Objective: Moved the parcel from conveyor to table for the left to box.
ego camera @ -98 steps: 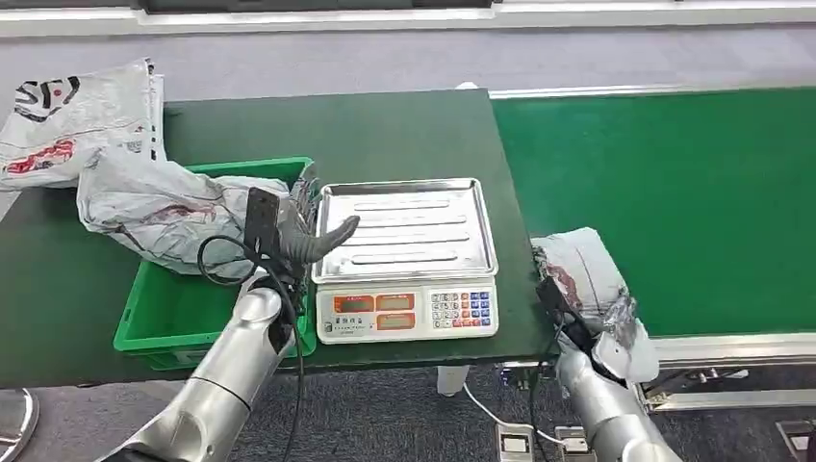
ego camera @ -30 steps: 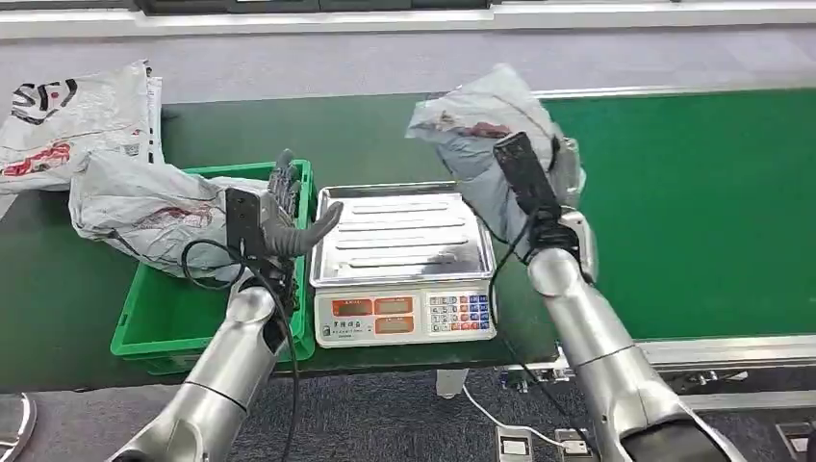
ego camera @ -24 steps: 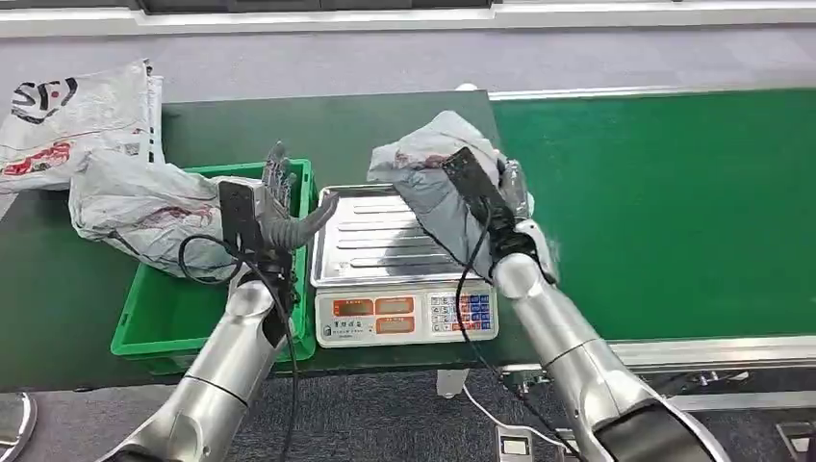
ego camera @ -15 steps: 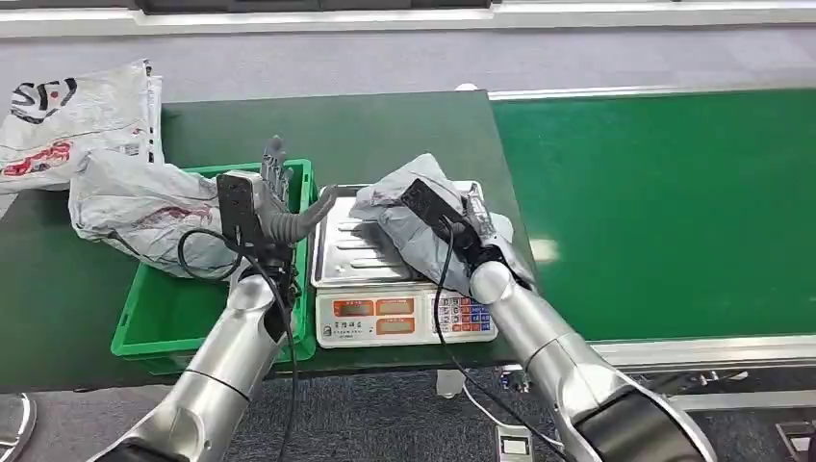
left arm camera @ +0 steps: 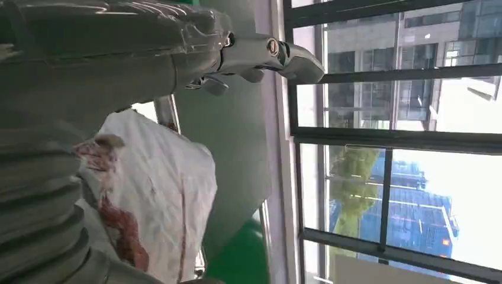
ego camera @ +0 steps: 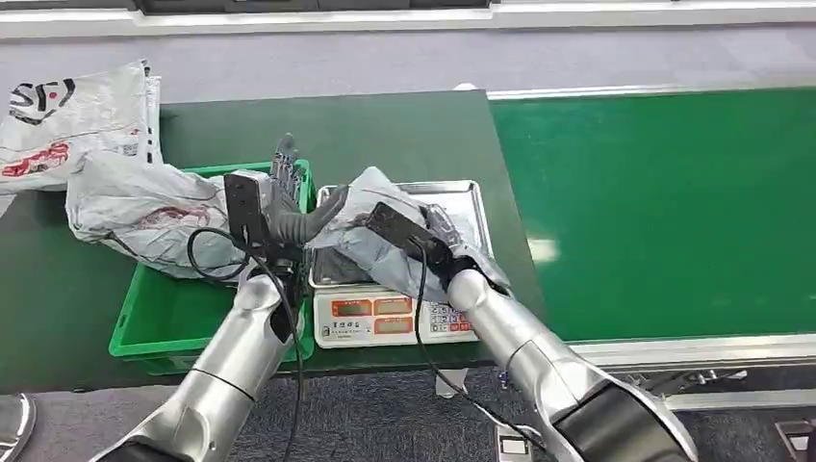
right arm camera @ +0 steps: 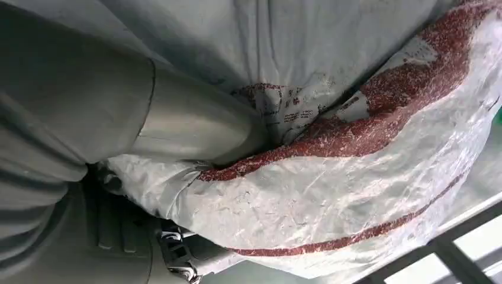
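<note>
Head cam high, facing down; wrist cams close behind hands, shared parcel [ego camera: 370, 231].

The crinkled grey plastic parcel with red print [ego camera: 361, 231] looks thin and slightly glossy, its film creased all over. Under it at mid-frame, the ribbed stainless-steel scale tray [ego camera: 462, 207] shines mirror-bright. The green plastic crate [ego camera: 164, 318] at lower left is smooth and semi-glossy. The dark green worktop [ego camera: 385, 130] looks matt; the silver arms look brushed metal.

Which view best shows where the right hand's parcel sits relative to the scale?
The head view: the parcel, gripped by the right hand, lies over the scale tray. The right wrist view gives close-up wrapping and thumb, no scale. The left wrist view shows a bag, possibly a different one.
</note>
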### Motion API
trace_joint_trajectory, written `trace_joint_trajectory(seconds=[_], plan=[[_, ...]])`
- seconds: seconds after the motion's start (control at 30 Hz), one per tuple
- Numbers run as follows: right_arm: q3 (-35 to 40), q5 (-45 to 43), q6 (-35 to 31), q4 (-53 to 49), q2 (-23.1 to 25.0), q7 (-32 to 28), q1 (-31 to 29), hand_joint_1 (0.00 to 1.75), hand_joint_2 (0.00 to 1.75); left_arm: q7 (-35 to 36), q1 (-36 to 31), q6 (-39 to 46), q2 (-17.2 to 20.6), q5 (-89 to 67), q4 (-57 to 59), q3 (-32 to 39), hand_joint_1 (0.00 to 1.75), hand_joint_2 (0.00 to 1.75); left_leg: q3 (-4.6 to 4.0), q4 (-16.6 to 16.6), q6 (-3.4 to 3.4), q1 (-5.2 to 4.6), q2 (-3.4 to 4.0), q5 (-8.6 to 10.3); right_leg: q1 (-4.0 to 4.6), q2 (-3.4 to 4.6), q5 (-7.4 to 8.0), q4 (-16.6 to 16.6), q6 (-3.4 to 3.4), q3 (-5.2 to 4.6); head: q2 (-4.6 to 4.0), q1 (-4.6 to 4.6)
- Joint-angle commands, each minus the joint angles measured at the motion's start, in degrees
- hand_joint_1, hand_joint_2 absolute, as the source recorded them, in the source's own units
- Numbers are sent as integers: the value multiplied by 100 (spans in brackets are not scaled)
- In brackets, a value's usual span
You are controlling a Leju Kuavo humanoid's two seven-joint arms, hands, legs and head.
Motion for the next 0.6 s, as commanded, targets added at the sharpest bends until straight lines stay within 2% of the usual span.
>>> trace_joint_trajectory(seconds=[0.03,0.13,0.3,0.33,0.37,0.6], plan=[[471,-50,-91,286,33,-247,-168,175,175,-54,-184,15,128,-14,300,-345,0,175,13,-8,4,0,-2,-1,0,-3,0,-11,2,17,0,0],[411,-252,-76,-102,107,-473,-125,175,175,-142,-237,82,116,51,294,-342,0,175,6,-3,3,-1,2,-2,-4,3,-1,-4,2,7,0,0],[417,-393,-342,-117,181,-353,-326,175,175,-180,-269,228,203,157,260,-299,0,175,5,-1,1,2,2,-3,-1,2,-1,-3,-2,7,0,0],[439,-322,-568,-66,176,-310,-344,24,175,-172,-254,237,220,157,260,-310,0,175,-1,0,1,-2,0,-1,-5,2,0,1,-1,-1,-2,0],[398,-282,-862,18,200,-240,-348,0,175,-171,-226,285,247,130,246,-335,0,175,0,0,1,-2,-1,-1,-4,1,-1,1,0,1,0,0],[137,-83,-2195,-172,32,36,-181,0,175,-20,-206,719,349,-502,316,-605,0,175,3,-4,2,-5,-5,0,-5,-4,-1,-3,2,7,-2,0]])
